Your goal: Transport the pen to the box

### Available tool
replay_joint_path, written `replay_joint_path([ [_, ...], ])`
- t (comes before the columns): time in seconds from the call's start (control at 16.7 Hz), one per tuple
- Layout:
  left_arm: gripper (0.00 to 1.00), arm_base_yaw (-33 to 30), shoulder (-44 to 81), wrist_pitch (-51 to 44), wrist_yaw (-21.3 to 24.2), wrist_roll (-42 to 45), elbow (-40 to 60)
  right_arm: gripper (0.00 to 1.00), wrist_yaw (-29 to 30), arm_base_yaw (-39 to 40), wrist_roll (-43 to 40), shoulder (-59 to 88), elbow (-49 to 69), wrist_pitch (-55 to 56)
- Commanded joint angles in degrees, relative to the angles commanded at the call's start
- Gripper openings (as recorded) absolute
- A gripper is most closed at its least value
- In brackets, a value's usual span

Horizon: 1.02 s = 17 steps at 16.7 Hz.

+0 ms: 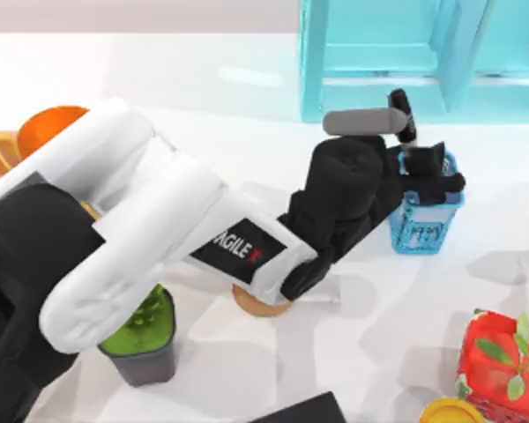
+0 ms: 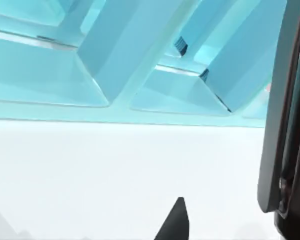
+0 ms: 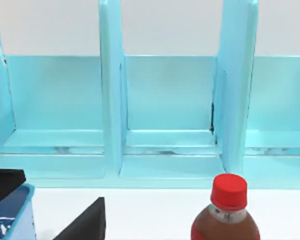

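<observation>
the left gripper (image 1: 432, 167) is seen over the small blue mesh cup (image 1: 423, 220) toward the table's far right; finger state cannot be told. the black-capped pen's place cannot be told either; a straight lift is advised.

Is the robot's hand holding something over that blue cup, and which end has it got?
It cannot be told. The left gripper sits right over the blue mesh cup, and the arm's black wrist hides its fingers and anything between them.

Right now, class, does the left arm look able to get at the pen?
Probably yes: the left gripper hangs at the blue mesh cup, right by the pen, nothing between them.
</observation>
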Motion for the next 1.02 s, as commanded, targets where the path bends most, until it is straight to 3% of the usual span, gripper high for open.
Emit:
replay_joint_path([
  [0.12, 0.00, 0.00, 0.00, 0.00, 0.00, 0.00, 0.00, 1.00, 0.00, 0.00, 0.00, 0.00, 0.00, 0.00],
  [0.72, 0.00, 0.62, -1.64, -0.07, 0.01, 0.41, 0.08, 1.00, 0.00, 0.00, 0.00, 0.00, 0.00, 0.00],
  [1.02, 0.00, 4.26, -11.02, -5.31, 3.99, 1.15, -3.52, 1.00, 0.00, 0.00, 0.00, 0.00, 0.00, 0.00],
])
